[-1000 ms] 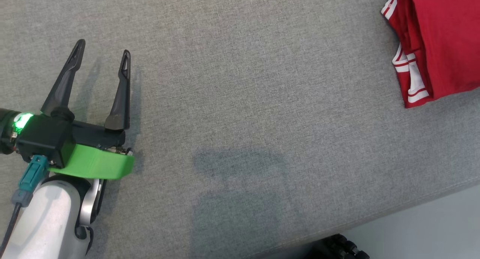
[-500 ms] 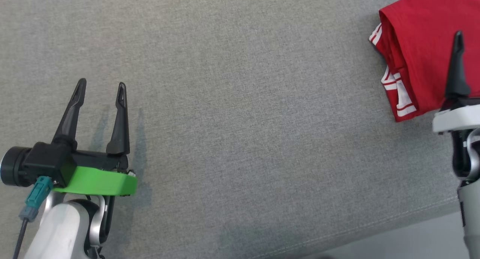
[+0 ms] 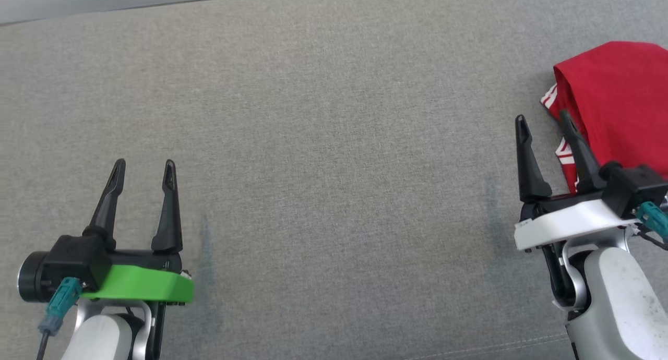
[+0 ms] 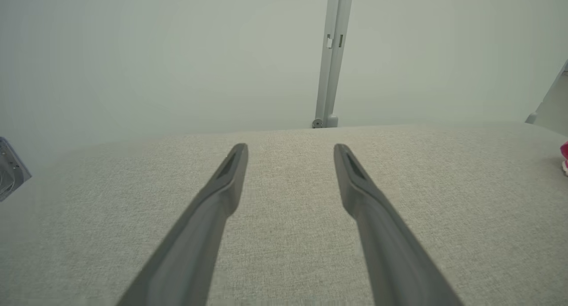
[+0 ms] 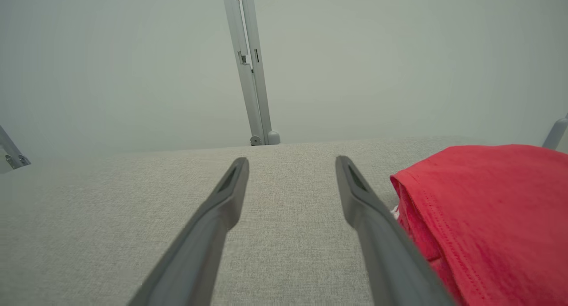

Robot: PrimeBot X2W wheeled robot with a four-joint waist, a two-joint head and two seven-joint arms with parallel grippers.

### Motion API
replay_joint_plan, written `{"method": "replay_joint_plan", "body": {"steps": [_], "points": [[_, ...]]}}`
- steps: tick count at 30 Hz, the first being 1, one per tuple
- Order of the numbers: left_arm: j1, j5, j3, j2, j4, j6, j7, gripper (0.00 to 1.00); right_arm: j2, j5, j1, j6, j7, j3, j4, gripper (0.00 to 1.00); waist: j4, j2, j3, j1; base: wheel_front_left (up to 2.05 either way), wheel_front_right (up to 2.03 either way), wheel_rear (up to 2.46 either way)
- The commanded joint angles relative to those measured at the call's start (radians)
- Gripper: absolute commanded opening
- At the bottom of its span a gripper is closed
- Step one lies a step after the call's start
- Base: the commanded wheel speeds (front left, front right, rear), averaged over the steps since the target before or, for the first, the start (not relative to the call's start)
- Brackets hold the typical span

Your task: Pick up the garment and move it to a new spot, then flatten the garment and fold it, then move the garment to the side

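Closest to me, my left gripper (image 3: 144, 164) hovers over the grey fabric surface (image 3: 334, 141), jaws spread with nothing between them. My right gripper (image 3: 543, 116) is spread just as wide and holds nothing, its outer finger close beside the folded red garment (image 3: 621, 99) at the surface's right side. The head camera shows white stripes (image 3: 549, 96) along the garment's edge. The right wrist camera shows a stitched hem, and farther off a grey post (image 5: 250, 75) against a pale wall (image 5: 399, 53).
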Motion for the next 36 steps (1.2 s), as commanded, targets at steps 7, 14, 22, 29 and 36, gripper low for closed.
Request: {"method": "replay_joint_plan", "body": {"steps": [7,14,22,29,36], "points": [[0.064,-0.024,0.006,0.006,0.021,-0.003,-0.011,1.0,0.014,-0.011,0.078,-0.002,0.013,0.02,0.01,1.0,0.059,0.0,-0.122,0.0,0.0,0.0,0.0],[0.116,-0.034,-0.003,0.014,0.031,0.002,0.002,1.0,0.018,-0.015,0.148,-0.002,0.025,0.014,0.003,1.0,0.06,0.0,-0.197,0.0,0.0,0.0,0.0],[0.17,-0.049,-0.013,0.019,0.014,0.012,0.028,1.0,0.022,-0.023,0.22,-0.002,0.048,-0.009,-0.025,1.0,0.059,0.0,-0.254,0.0,0.0,0.0,0.0],[0.208,-0.057,-0.014,0.03,-0.003,0.022,0.046,1.0,0.03,-0.035,0.267,-0.002,0.069,-0.035,-0.058,1.0,0.061,0.0,-0.281,0.0,0.0,0.0,0.0],[0.217,-0.068,-0.012,0.036,-0.002,0.024,0.051,1.0,0.035,-0.035,0.282,-0.002,0.078,-0.046,-0.075,1.0,0.064,0.0,-0.285,0.0,0.0,0.0,0.0]]}}
